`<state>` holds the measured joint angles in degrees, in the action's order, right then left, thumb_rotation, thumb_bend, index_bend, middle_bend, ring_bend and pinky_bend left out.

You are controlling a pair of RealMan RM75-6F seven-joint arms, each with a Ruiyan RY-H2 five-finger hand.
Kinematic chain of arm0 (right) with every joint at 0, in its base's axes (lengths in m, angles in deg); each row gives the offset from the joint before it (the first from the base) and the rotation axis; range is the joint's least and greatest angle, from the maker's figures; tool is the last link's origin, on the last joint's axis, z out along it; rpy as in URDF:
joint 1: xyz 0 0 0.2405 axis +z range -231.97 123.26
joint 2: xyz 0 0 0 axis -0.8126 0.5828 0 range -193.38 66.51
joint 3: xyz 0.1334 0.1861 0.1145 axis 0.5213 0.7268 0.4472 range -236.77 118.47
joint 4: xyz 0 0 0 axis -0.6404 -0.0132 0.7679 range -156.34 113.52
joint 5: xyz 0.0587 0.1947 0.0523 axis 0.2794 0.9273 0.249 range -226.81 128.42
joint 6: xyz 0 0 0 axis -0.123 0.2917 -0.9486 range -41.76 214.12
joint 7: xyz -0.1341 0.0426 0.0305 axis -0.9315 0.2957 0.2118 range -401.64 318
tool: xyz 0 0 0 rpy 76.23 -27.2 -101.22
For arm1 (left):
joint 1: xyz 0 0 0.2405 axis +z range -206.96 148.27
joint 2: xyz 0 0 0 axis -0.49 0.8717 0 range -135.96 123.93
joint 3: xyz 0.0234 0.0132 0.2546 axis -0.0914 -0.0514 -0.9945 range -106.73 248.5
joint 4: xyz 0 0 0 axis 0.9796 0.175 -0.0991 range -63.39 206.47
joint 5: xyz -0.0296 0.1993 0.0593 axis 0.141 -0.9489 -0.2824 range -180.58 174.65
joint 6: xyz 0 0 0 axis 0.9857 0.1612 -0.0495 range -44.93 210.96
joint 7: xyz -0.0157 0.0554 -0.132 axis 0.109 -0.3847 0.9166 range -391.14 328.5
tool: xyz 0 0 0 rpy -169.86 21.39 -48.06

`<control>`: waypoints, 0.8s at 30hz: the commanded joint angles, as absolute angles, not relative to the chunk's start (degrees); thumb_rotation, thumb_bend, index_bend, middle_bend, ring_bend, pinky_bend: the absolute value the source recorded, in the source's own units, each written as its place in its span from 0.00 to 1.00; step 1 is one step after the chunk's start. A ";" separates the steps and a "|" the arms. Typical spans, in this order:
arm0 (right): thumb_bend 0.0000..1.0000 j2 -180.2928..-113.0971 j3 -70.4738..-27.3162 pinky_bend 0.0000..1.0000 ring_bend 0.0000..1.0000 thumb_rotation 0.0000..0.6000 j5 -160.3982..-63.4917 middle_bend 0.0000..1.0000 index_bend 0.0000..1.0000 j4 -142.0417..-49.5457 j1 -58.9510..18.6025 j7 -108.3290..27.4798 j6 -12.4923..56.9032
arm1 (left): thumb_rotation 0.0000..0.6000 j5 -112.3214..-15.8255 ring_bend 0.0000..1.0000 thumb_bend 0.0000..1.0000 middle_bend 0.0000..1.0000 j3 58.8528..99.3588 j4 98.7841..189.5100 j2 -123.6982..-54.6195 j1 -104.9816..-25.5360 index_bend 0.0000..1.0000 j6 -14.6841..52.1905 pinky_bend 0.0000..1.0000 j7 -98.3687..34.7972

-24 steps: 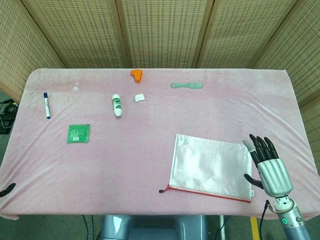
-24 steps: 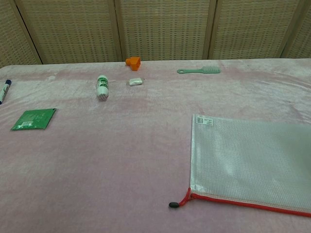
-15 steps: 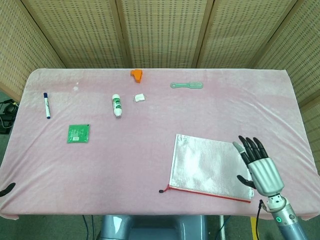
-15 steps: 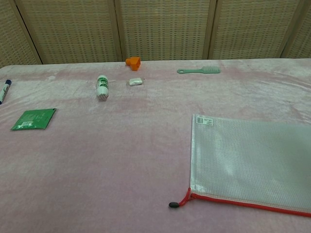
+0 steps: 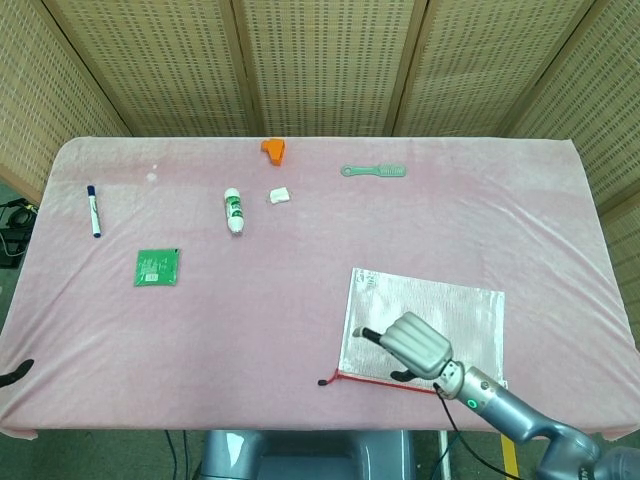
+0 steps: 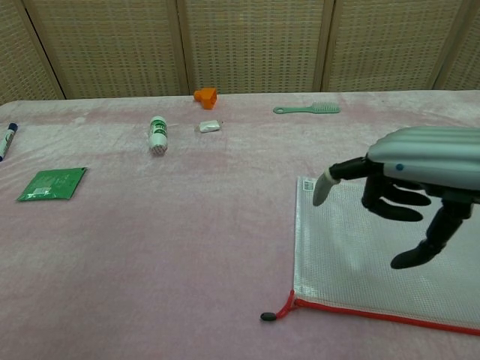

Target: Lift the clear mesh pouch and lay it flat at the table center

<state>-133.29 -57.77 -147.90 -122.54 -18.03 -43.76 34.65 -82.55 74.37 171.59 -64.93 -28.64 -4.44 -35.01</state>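
Note:
The clear mesh pouch (image 5: 425,320) lies flat near the table's front right, with its red zipper edge (image 6: 375,315) toward me and a black pull (image 6: 268,316) at its left corner. My right hand (image 5: 412,343) hovers over the pouch's front-left part with fingers partly curled, pointing left and holding nothing. In the chest view that hand (image 6: 416,176) hangs above the pouch (image 6: 345,255), thumb pointing down. Contact with the mesh cannot be told. Of my left hand (image 5: 12,372) only a dark tip shows at the table's front left edge.
Along the back lie an orange piece (image 5: 273,148), a green comb (image 5: 373,171), a white tube (image 5: 233,210) and a small white item (image 5: 279,196). A blue marker (image 5: 93,210) and a green packet (image 5: 158,266) sit at the left.
My right hand swung from beside the pouch's right edge leftward over the pouch and now shows in the chest view. The pouch has not moved.

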 commanded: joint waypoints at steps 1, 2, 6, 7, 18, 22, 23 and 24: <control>0.20 -138.01 -56.72 1.00 0.89 1.00 -144.75 0.96 0.40 -122.30 -14.50 -47.67 40.45 | 1.00 -81.82 0.00 0.00 0.00 74.59 171.37 -65.20 -29.04 0.00 -3.71 0.00 -35.36; 0.24 -139.36 -56.49 1.00 0.90 1.00 -143.29 0.96 0.42 -121.99 -14.03 -49.44 41.67 | 1.00 -81.63 0.00 0.00 0.00 74.62 171.34 -65.28 -29.14 0.00 -3.51 0.00 -35.47; 0.36 -143.03 -55.71 1.00 0.91 1.00 -138.23 0.97 0.45 -121.69 -12.89 -53.62 44.39 | 1.00 -81.22 0.00 0.00 0.00 74.65 171.24 -65.44 -29.39 0.00 -2.98 0.00 -35.69; 0.38 -143.63 -55.58 1.00 0.91 1.00 -137.34 0.97 0.46 -121.59 -12.74 -54.48 44.60 | 1.00 -81.18 0.00 0.00 0.00 74.65 171.24 -65.47 -29.41 0.00 -2.94 0.00 -35.71; 0.48 -149.74 -55.72 1.00 0.91 1.00 -128.95 0.97 0.47 -119.34 -11.32 -64.18 45.44 | 1.00 -80.59 0.00 0.00 0.00 74.58 171.01 -65.63 -29.93 0.00 -1.84 0.00 -35.99; 0.48 -151.65 -56.16 1.00 0.91 1.00 -126.59 0.97 0.49 -118.25 -10.96 -65.80 45.34 | 1.00 -80.42 0.00 0.00 0.00 74.56 170.99 -65.70 -30.02 0.00 -1.69 0.00 -36.16; 0.48 -151.96 -56.27 1.00 0.91 1.00 -126.27 0.97 0.49 -118.06 -10.88 -66.09 45.25 | 1.00 -80.40 0.00 0.00 0.00 74.54 170.99 -65.72 -30.04 0.00 -1.65 0.00 -36.20; 0.48 -152.37 -56.42 1.00 0.91 1.00 -125.97 0.97 0.50 -117.76 -10.72 -66.46 45.19 | 1.00 -80.38 0.00 0.00 0.00 74.53 170.97 -65.74 -30.08 0.00 -1.59 0.00 -36.23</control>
<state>-152.06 -56.24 -126.22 -118.05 -10.91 -66.15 45.27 -80.37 74.53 170.97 -65.75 -30.08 -1.59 -36.24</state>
